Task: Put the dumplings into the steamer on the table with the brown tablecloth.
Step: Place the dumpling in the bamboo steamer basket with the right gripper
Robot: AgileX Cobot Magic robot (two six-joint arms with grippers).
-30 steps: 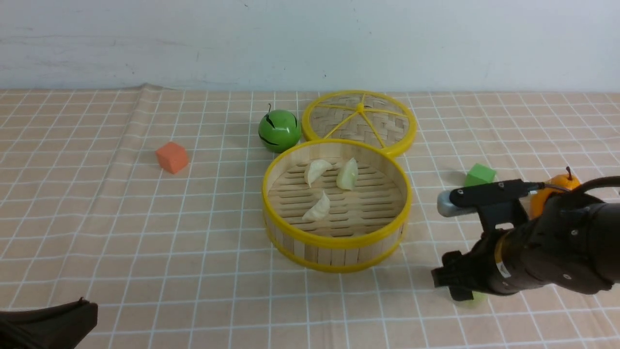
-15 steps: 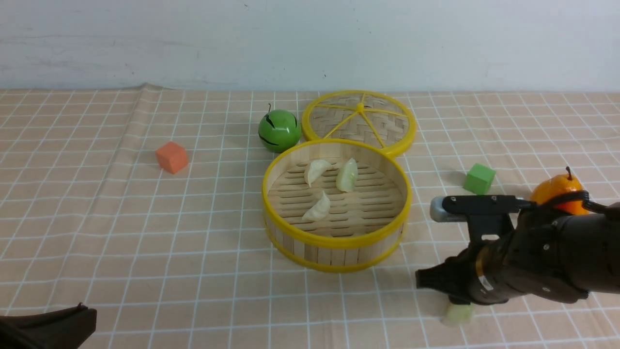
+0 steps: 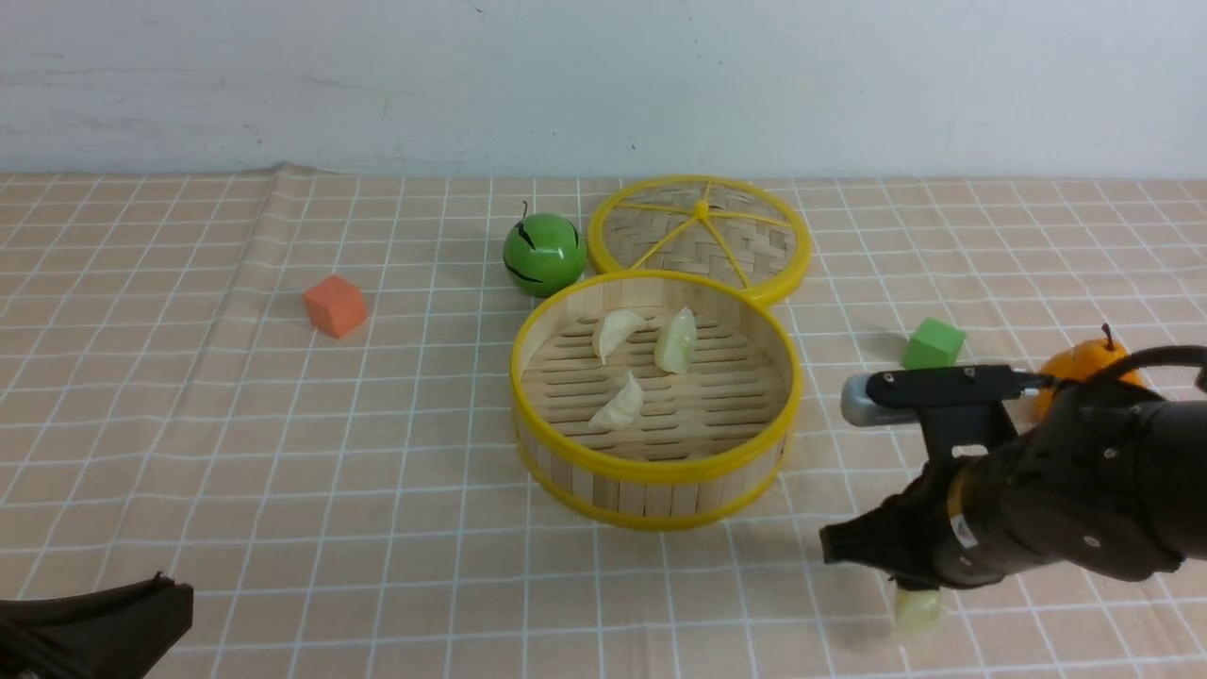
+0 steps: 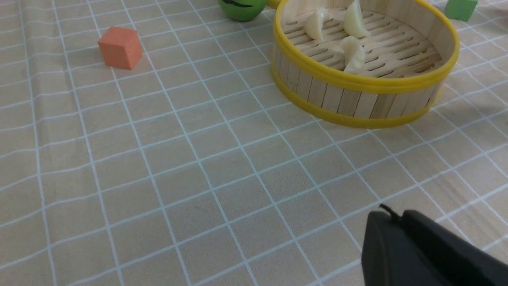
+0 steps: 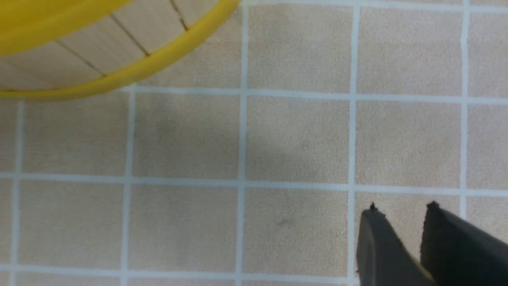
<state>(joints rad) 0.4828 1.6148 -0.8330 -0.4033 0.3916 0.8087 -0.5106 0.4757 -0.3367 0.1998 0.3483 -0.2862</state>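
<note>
The right gripper (image 3: 832,549) is clamped on a pale-green dumpling (image 3: 917,608). In the right wrist view its two black fingers (image 5: 377,250) stand close together with a sliver of pale green wedged between them near their base. From the front the dumpling hangs under the fingers, at about 5 o'clock on the table; whether it clears the cloth (image 3: 283,453) cannot be told. At 10 o'clock from this gripper, near but apart from it, stands the steamer (image 3: 655,469), its yellow lower rim showing in a corner of the right wrist view. Three more dumplings lie on its slats: a white one (image 3: 618,332) at 10 o'clock and a greenish one (image 3: 676,339) at 12, just beside each other, and a second white one (image 3: 618,401) at 8. The lid (image 3: 702,231) lies flat at the steamer's 1 o'clock, its near edge meeting the steamer's far rim. A green ball (image 3: 542,253) sits at the steamer's 11 o'clock, just beside both. An orange cube (image 3: 335,305) lies well apart at 9 o'clock. At 12 o'clock from the right gripper is a green cube (image 3: 934,342), and at 1 o'clock an orange fruit (image 3: 1089,358), partly hidden by the arm. The left gripper (image 4: 391,216) is held high at the table's 7 o'clock, fingers pressed together, well apart from the steamer.
</note>
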